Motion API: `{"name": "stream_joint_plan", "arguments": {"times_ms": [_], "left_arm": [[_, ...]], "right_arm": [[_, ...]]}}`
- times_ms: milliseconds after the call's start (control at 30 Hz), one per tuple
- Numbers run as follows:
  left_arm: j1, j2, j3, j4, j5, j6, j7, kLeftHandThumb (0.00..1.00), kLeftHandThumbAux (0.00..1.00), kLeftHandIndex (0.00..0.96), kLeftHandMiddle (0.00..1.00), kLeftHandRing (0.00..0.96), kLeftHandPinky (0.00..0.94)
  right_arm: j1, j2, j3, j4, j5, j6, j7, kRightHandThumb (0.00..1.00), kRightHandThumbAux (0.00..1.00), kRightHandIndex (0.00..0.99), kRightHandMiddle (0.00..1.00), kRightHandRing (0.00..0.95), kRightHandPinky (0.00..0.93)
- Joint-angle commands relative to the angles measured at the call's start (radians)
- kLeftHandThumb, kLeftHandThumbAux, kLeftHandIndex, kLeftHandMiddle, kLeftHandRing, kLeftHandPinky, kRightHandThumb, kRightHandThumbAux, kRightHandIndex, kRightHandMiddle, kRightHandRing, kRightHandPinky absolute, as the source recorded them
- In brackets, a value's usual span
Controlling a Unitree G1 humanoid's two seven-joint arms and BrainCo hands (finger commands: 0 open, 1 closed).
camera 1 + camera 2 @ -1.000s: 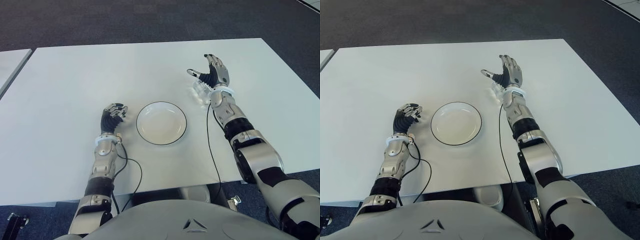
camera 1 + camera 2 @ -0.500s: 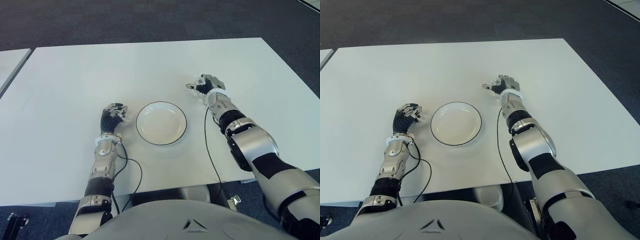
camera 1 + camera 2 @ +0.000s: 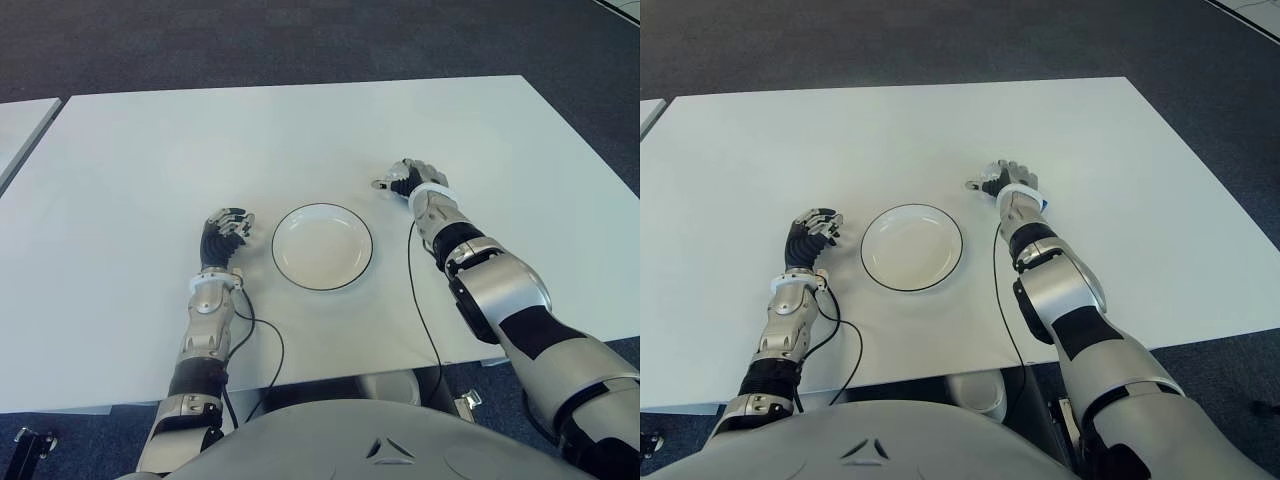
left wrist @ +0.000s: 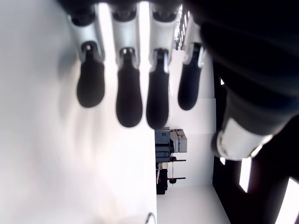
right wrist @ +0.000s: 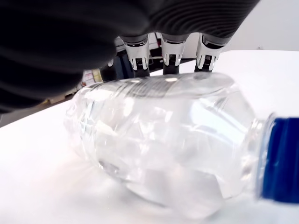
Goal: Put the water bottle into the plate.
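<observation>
Water bottle (image 5: 159, 144): clear, crumpled, blue-capped, lying on its side on the white tabletop (image 3: 150, 160), at about 2 o'clock from the plate (image 3: 322, 246) and just apart from its rim. Almost wholly hidden under the right hand (image 3: 410, 178) in the eye views; plain only in the right wrist view. Right hand laid over the bottle from above, fingers (image 5: 170, 49) open across its far side, not yet closed around the body, thumb pointing toward 9 o'clock. Plate white with a dark rim, holding nothing, near the tabletop's middle. Left hand (image 3: 225, 228) at 9 o'clock from the plate, just beside its rim, fingers (image 4: 128, 98) loosely bent and holding nothing. Black cable (image 3: 418, 300) trailing from the right wrist toward 6 o'clock, over the tabletop's near edge.
</observation>
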Motion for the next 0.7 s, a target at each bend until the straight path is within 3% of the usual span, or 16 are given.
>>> {"name": "stream_joint_plan", "arguments": {"times_ms": [33,433,700], "left_arm": [[0.06,-0.016,-0.002,0.038,-0.001,0.073,0.013,0.838,0.674,0.418,0.517,0.656,0.656],[0.075,-0.015,-0.004,0.014,-0.004,0.075,0.009,0.838,0.674,0.418,0.517,0.656,0.653],[0.074,-0.018,0.004,0.013,-0.014,0.079,0.008,0.838,0.674,0.418,0.518,0.651,0.648]], "right_arm": [[0.066,0.021,0.001,0.029,0.027,0.014,0.066,0.549,0.341,0.0,0.0,0.0,0.0],[0.099,0.019,0.017,0.029,0.017,0.031,0.085,0.552,0.369,0.0,0.0,0.0,0.0],[0.128,0.023,-0.005,0.022,0.04,0.042,0.016,0.52,0.408,0.0,0.0,0.0,0.0]]}}
